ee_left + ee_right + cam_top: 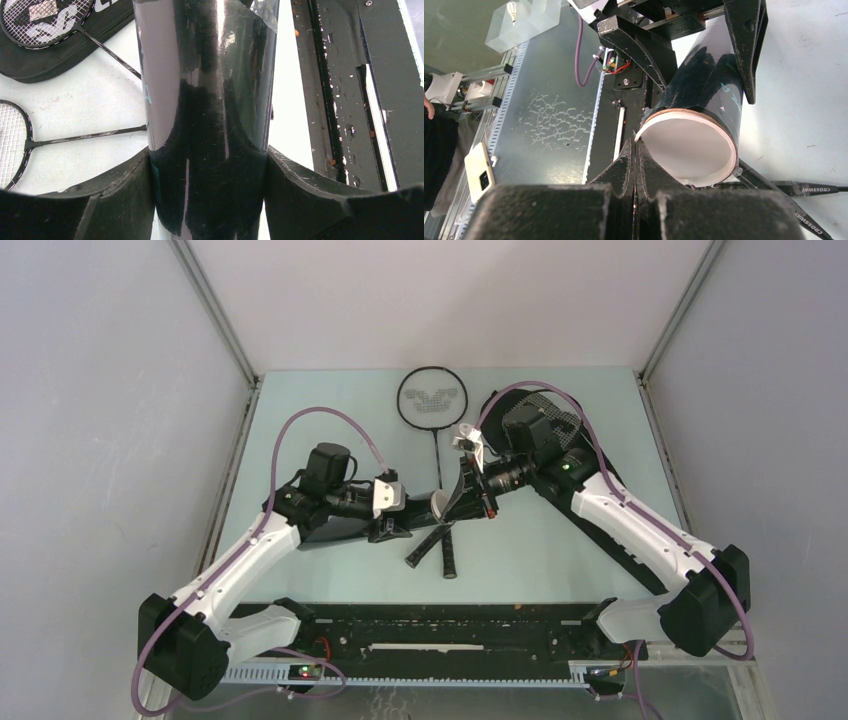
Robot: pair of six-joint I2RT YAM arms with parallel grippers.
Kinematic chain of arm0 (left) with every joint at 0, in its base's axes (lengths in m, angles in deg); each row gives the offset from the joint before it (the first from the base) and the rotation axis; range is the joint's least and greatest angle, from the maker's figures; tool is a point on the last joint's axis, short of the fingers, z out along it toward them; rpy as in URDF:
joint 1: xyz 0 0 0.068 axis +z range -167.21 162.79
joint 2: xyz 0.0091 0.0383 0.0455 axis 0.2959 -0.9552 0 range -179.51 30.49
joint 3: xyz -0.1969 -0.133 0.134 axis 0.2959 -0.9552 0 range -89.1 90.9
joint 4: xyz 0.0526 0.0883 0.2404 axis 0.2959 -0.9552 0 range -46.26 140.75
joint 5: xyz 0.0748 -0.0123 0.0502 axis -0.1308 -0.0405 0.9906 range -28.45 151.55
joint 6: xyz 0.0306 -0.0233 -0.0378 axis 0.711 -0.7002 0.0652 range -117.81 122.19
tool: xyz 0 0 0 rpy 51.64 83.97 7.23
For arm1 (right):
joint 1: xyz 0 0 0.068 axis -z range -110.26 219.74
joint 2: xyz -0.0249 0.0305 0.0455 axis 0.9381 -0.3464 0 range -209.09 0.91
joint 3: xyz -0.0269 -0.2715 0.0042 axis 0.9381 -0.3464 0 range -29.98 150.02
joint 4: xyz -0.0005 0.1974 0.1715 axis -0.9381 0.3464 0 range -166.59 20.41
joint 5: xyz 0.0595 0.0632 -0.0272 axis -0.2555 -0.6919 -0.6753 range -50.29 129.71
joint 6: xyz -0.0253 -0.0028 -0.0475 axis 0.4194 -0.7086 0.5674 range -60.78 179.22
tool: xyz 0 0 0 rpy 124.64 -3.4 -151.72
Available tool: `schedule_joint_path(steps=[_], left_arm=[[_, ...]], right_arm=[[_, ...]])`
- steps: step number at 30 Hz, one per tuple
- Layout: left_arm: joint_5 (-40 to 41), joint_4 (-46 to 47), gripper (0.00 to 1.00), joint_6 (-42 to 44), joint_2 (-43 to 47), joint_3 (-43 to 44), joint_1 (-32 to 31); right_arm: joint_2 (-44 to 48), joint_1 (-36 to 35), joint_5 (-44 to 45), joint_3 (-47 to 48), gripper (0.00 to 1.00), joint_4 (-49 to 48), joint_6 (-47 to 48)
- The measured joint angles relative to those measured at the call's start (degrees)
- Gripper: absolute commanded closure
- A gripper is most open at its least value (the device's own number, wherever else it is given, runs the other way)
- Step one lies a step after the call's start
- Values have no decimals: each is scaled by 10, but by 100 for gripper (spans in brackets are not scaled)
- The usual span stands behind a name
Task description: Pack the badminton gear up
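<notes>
Black and glossy, the long tube (210,100) is clamped in our left gripper (210,165). One finger (125,200) presses each flank, so the jaws stand wide apart around its girth. From above, we hold it roughly level near the middle of the pale table (330,400), with its capped end turned toward our right arm.

Our right gripper (635,160) has its fingers pressed together with nothing between them. Their tips sit right at the rim of the tube's end, which is closed by a white recessed cap. We cannot tell whether they touch the rim or stop just short of it.

One racket (432,400) lies flat with its head at the far side of the table. Its shaft runs back toward us, passing close to the tube's capped end. The second racket (45,20) rests its head on the black bag (50,60), which lies on the right of the table, partly under our right arm. Both handles cross just beside the tube's capped end, on its near side.
</notes>
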State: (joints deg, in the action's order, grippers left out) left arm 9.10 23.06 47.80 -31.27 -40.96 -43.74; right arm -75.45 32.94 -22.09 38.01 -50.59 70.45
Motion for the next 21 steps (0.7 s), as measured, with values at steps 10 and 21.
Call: schedule_joint_path(steps=[10,21], left_arm=[[8,-7,82,7,0,0,-3],[11,-21,85,9,0,0,-4]], right_arm=[[-10,-1,-4,0,100,0,0],[-24,-6,-9,0,100,-1,-1]])
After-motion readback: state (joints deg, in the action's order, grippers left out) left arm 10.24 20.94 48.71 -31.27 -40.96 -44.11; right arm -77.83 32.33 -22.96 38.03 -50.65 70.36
